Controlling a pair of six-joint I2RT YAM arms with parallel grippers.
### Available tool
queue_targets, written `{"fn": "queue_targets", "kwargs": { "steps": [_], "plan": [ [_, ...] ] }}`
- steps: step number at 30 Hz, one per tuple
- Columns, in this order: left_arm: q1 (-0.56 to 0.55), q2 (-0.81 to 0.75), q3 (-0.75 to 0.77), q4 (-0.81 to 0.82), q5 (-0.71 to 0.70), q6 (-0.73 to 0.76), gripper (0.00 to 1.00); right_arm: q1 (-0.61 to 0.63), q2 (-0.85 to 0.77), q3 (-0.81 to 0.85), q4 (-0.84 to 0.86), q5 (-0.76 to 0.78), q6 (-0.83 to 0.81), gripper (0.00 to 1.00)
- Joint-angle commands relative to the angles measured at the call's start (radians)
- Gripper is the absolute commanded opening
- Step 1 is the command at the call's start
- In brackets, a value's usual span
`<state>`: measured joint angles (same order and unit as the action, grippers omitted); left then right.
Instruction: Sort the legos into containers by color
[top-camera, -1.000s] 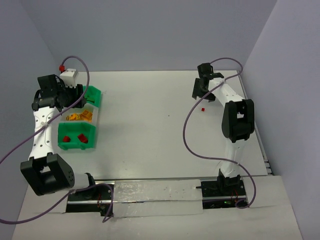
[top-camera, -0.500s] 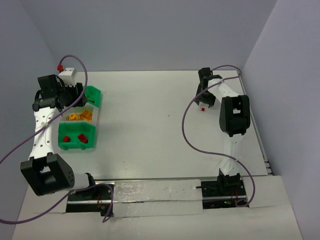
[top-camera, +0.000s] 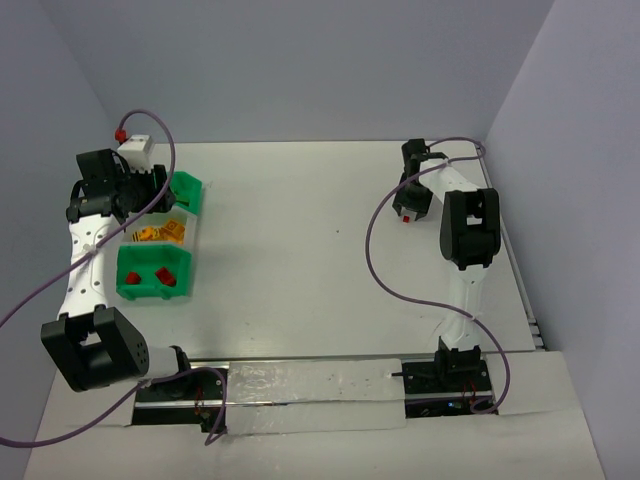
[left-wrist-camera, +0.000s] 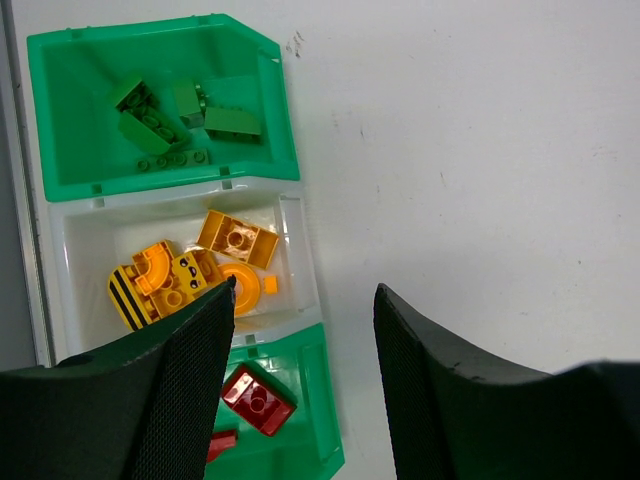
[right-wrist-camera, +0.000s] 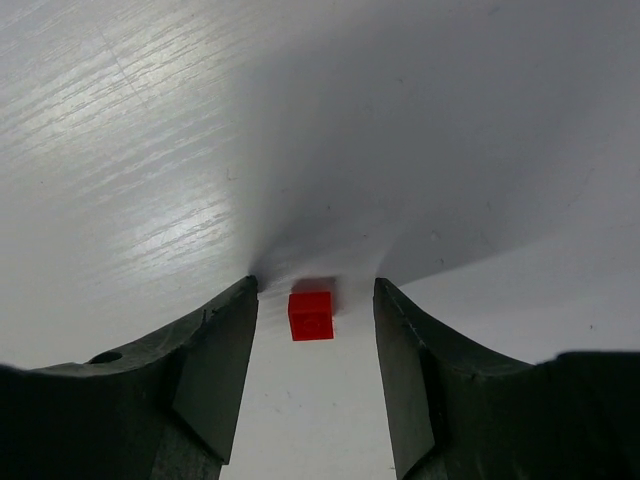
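We count three containers (left-wrist-camera: 287, 150) joined in a row at the left of the top view. The upper green bin (left-wrist-camera: 70, 60) holds about four green legos (left-wrist-camera: 145, 130). The whitish middle bin (left-wrist-camera: 90, 230) holds about five orange-yellow pieces (left-wrist-camera: 237, 238), and the lower green bin (left-wrist-camera: 315, 400) two red bricks (left-wrist-camera: 258, 398). Our left pincer (left-wrist-camera: 305, 290) hangs above them, spread wide and holding nothing. At the upper right of the top view, one loose red brick (right-wrist-camera: 311, 315) lies on the tabletop (top-camera: 300, 230) between the parted fingers of our right pincer (right-wrist-camera: 314, 287), touching neither.
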<state>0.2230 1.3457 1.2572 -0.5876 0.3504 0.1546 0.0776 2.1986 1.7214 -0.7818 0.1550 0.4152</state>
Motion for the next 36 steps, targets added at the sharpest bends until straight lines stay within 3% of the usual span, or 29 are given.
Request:
{"fn": "queue_targets", "kwargs": {
  "steps": [1,31,36],
  "plan": [
    [-0.008,-0.019,0.008,0.041,0.021,-0.021,0.64,-0.007,0.001,0.001,-0.019,-0.012,0.001,0.57],
    [-0.013,-0.005,0.016,0.042,0.035,-0.033,0.64,-0.014,-0.037,-0.071,-0.017,-0.038,-0.023,0.45],
    [-0.012,-0.006,0.016,0.043,0.036,-0.035,0.65,-0.018,-0.034,-0.068,-0.017,-0.044,-0.024,0.38]
  ]
}}
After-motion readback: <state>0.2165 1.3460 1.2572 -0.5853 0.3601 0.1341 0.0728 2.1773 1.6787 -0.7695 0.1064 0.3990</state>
